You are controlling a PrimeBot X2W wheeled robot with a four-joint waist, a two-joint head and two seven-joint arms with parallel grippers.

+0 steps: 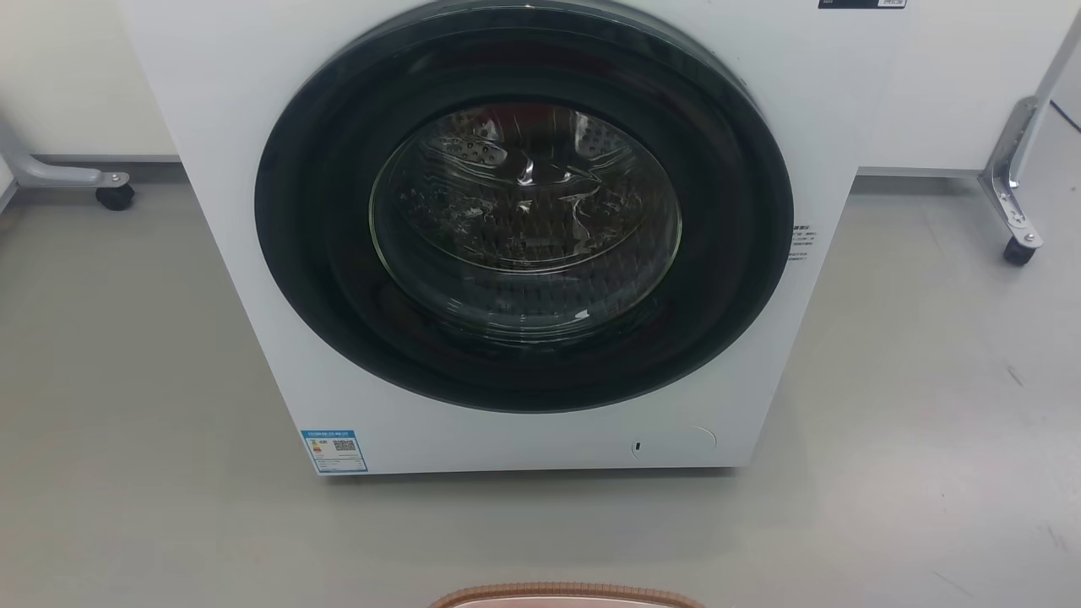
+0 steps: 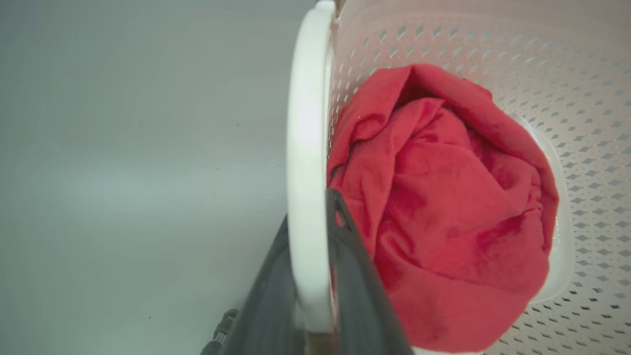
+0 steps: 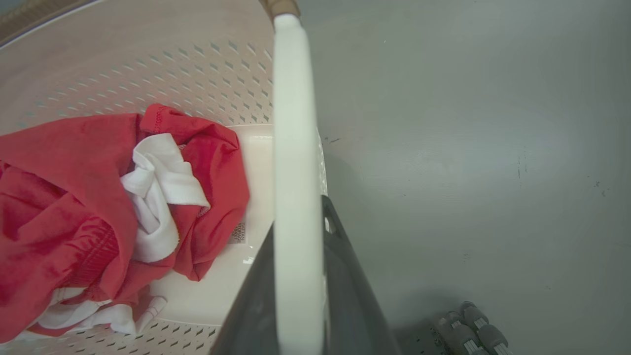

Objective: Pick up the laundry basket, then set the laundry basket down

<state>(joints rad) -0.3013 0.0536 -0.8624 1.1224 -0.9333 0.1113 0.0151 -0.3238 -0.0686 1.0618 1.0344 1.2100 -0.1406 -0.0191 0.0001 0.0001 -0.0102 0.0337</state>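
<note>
Crosswise, the perforated cream laundry basket (image 2: 443, 44) is facing upward, left gripper (image 2: 310, 212) and right gripper (image 3: 298, 217) pinching its white handles (image 2: 305, 123).

The laundry basket (image 2: 443, 44) is cream plastic, smooth and a bit dull, with little holes in its walls. Its white handle (image 2: 305, 123), between the fingers (image 2: 360, 286) of the left gripper (image 2: 310, 217), is smooth and slightly shiny. The fingers look like dark, dull plastic. Just beside them lies soft, crumpled red cloth (image 2: 443, 207). Near the right gripper (image 3: 299, 217), white cloth (image 3: 157, 197) looks soft too. The grey floor (image 3: 468, 148) is smooth and dull, with small scuffs. The washing machine (image 1: 220, 101) is shiny white, with a glossy dark door (image 1: 338, 279).
</note>
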